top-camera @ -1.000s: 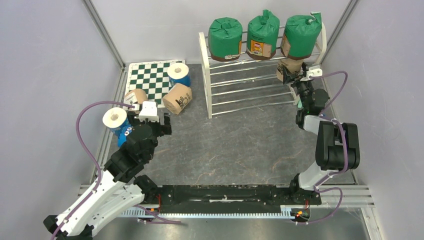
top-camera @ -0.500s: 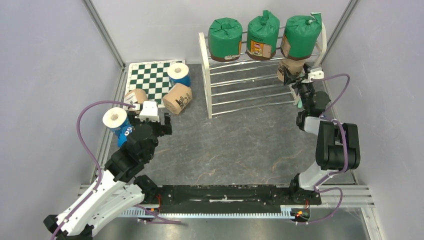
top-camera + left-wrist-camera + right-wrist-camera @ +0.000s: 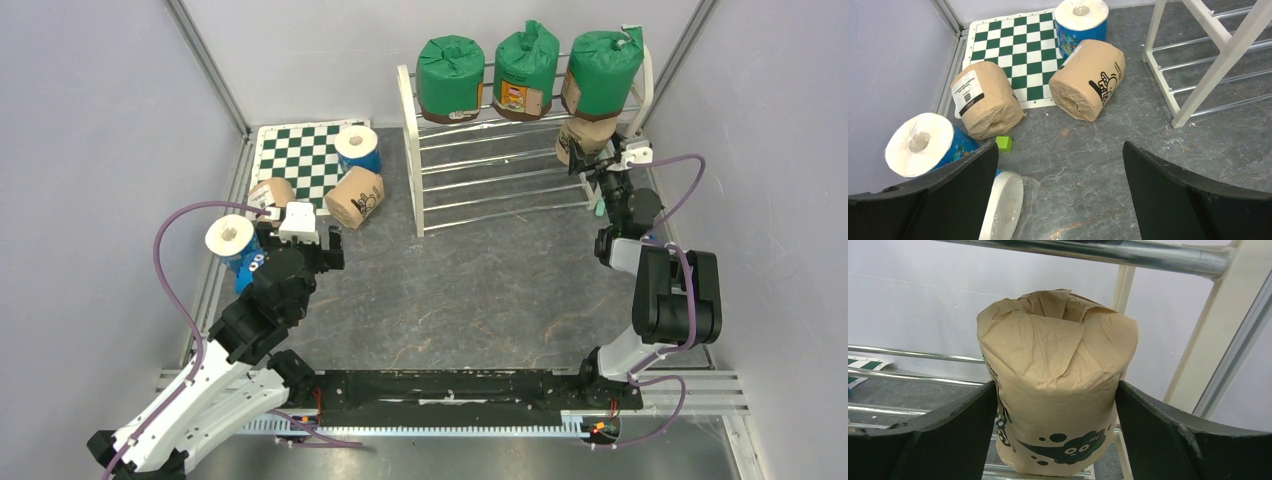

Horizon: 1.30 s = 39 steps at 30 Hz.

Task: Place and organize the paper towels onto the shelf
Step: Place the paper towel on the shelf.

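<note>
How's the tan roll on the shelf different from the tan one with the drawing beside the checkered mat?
The shelf roll stands upright on the shelf; the mat-side roll lies on its side on the table. The shelf roll sits between the jaws of the right gripper; the mat-side roll lies free. Both wear tan paper with black drawings.

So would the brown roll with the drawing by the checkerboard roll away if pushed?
Probably: the tan roll lies on its side, so a nudge could roll it. Its crinkled paper wrap looks soft, so it likely squashes a little.
</note>
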### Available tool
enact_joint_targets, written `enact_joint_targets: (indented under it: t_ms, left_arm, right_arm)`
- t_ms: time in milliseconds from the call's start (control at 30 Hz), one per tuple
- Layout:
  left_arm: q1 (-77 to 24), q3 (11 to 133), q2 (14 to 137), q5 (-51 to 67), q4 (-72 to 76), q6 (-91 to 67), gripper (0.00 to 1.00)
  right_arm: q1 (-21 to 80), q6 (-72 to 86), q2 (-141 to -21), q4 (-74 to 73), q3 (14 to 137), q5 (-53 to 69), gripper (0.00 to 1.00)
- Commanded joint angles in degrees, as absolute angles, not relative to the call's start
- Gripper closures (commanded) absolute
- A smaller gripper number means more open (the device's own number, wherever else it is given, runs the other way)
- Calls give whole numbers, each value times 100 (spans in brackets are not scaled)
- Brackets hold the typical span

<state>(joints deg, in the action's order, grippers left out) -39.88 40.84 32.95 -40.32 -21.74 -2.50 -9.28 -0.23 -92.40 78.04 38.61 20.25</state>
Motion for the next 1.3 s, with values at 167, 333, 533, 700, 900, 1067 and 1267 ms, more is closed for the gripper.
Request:
enact_joint_targets:
  t_ms: [167, 333, 533, 700, 900, 1067, 1267]
  left_arm:
    - [-3964, 4045, 3218, -4019, -1989, -448, 0]
    - [-3964, 4035, 3221, -4051, -1986, -448, 0]
    - [-3964, 4035, 3242, -4056, -1986, -439, 0]
    - [-3964, 4034, 3259, -4069, -1986, -439, 0]
    - [-3964, 4039, 3280, -4069, -1991, -431, 0]
    - [-3964, 4035, 3278, -4069, -1987, -431, 0]
    - [-3968, 4034, 3292, -4066, -1986, -430, 0]
  right_arm:
    - [-997, 299, -9097, 8276, 4104, 2101, 33]
    - [-1000, 478, -9226, 8352, 4385, 2160, 33]
    - [-1000, 519, -9417, 8223, 4742, 2215, 33]
    - [-993, 524, -9624, 8047, 4997, 2256, 33]
    - [-986, 489, -9846, 7955, 5071, 2215, 33]
    - [-980, 414, -10056, 7881, 5106, 2198, 29]
    - [-977, 407, -10200, 7837, 5122, 2207, 24]
